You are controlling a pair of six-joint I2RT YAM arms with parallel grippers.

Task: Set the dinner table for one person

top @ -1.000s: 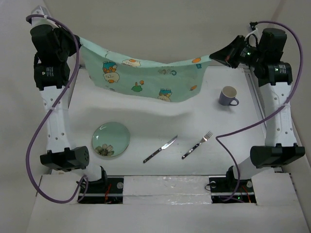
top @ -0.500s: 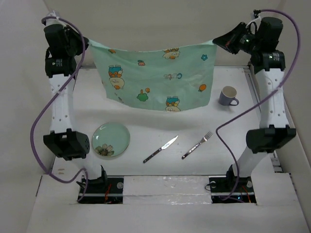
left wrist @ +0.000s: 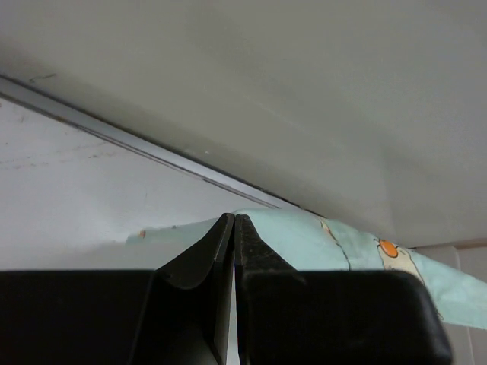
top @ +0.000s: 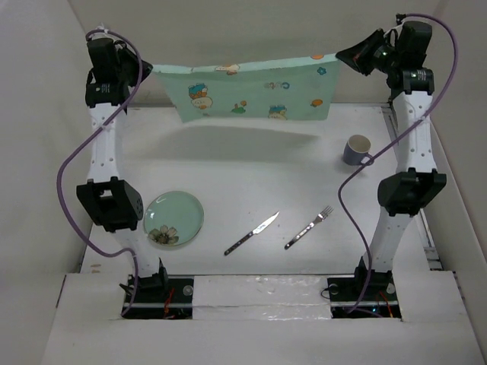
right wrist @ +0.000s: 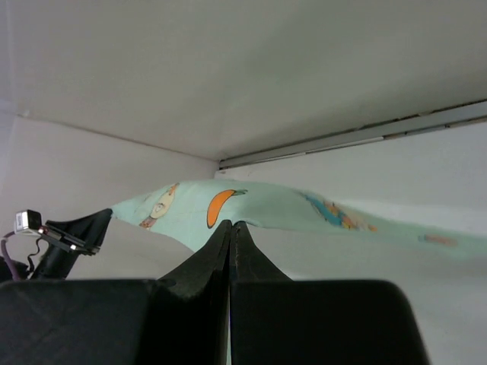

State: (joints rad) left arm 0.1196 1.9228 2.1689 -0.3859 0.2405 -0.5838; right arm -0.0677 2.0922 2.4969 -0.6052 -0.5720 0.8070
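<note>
One dinner table (top: 228,167); one mint-green cartoon-print placemat (top: 251,95); one pale green plate (top: 174,217); one knife (top: 251,233); one fork (top: 309,226); one purple mug (top: 357,150).

Left arm (top: 101,152): white links, rows of small round holes; black boxy joint housings at elbow and wrist. Right arm (top: 415,144): same build, white perforated links, black joints. Thick purple cable (top: 61,194) along left arm, white tie near its top end; second purple cable (top: 339,199) along right arm. Bases (top: 156,287) black, at near edge of desk (top: 251,175), red and orange wires showing. Jaws on both arms matte black, smooth, wedge-shaped, tapering to thin tips from broad flat block.
</note>
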